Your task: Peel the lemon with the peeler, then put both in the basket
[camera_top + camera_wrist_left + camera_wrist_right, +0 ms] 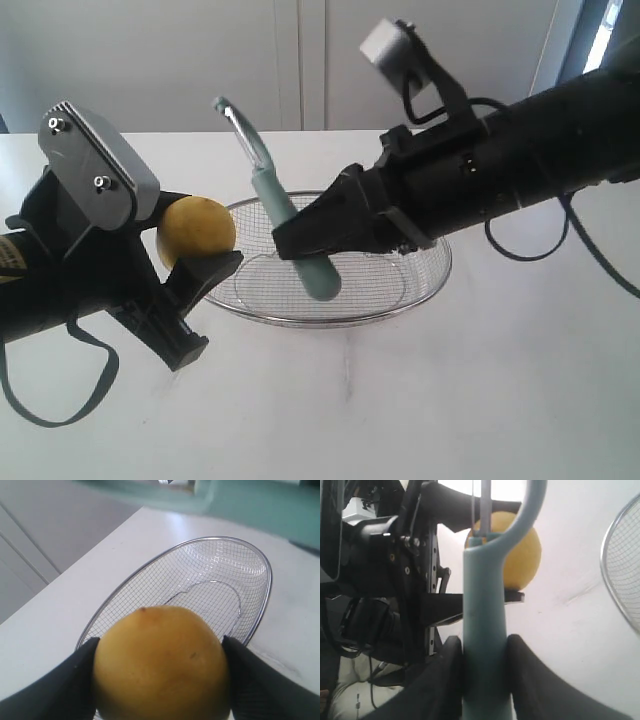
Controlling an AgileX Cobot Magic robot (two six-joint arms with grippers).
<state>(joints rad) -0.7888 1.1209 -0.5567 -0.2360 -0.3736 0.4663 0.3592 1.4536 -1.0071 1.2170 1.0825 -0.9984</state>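
Left pincer point(200, 238) clamps lemon point(193, 228), right pincer point(298, 240) holds peeler point(272, 195) over basket point(425, 287)

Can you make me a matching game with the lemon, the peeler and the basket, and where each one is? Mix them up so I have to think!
Things:
1. lemon
2. peeler
3. basket

Places:
A. sits on the white table
B. clamped in the right gripper, blade end up
C. pinched in the left gripper, up off the table

Right pairs: 1-C, 2-B, 3-A.
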